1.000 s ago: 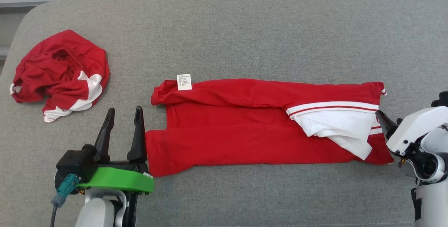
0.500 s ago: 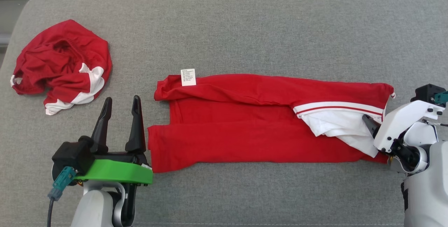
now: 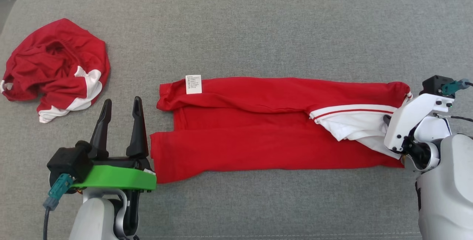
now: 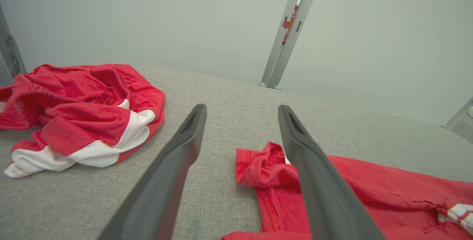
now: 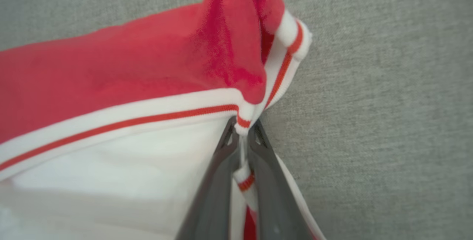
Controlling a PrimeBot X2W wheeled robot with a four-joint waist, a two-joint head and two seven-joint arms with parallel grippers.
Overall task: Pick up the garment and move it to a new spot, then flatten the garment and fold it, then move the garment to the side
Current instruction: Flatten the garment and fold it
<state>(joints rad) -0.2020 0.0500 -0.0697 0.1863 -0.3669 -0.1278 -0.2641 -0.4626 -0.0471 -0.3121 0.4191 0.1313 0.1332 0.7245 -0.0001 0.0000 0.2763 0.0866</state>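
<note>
A red garment [image 3: 255,132] with a white striped panel lies spread lengthwise across the grey cushioned surface. Its white care label [image 3: 193,84] sits at the left end. My right gripper [image 3: 388,120] is at the garment's right end. The right wrist view shows this right gripper [image 5: 242,127] shut on the white and red striped hem [image 5: 244,120]. My left gripper [image 3: 122,100] stands open just left of the garment's left edge and touches nothing. In the left wrist view, the left gripper [image 4: 242,108] has only grey fabric between its fingers, with the garment's corner [image 4: 266,158] beside the right finger.
A second red and white garment [image 3: 55,62] lies crumpled at the far left, also seen as a heap [image 4: 81,110] in the left wrist view. The grey surface [image 3: 258,29] stretches wide behind the spread garment. A metal post [image 4: 288,29] stands beyond the far edge.
My right gripper has moved in over the garment's right end and shut on its striped hem. The head camera has shifted slightly. My left gripper stays open in place.
</note>
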